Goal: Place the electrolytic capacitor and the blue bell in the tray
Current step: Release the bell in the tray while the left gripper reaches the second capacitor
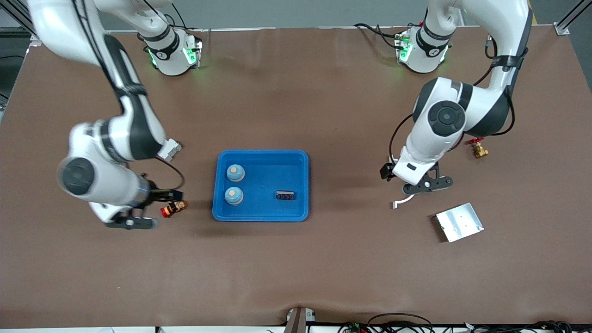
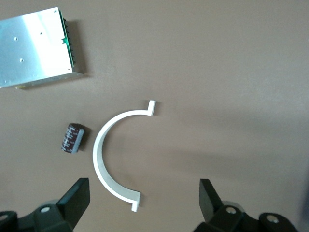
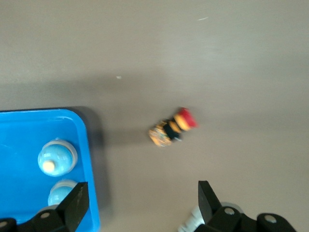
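Observation:
The bright-blue tray (image 1: 296, 159) lies mid-table and its corner shows in the right wrist view (image 3: 77, 125). Two blue bells (image 1: 235, 172) (image 1: 233, 195) stand in it, also seen in the right wrist view (image 3: 57, 157), along with a small dark part (image 1: 285, 195). A dark electrolytic capacitor (image 2: 73, 137) lies on the table between a white curved bracket (image 2: 104, 157) and a silver plate (image 2: 34, 46); the front view hides it. My left gripper (image 1: 426, 185) (image 2: 143, 198) hangs open and empty over the bracket. My right gripper (image 1: 129, 223) (image 3: 142, 198) is open and empty beside the tray.
A red-and-yellow push button (image 1: 172, 209) (image 3: 172, 127) lies between the right gripper and the tray. The white bracket (image 1: 403, 201), the silver plate (image 1: 459, 222) and a brass valve (image 1: 479, 149) lie toward the left arm's end.

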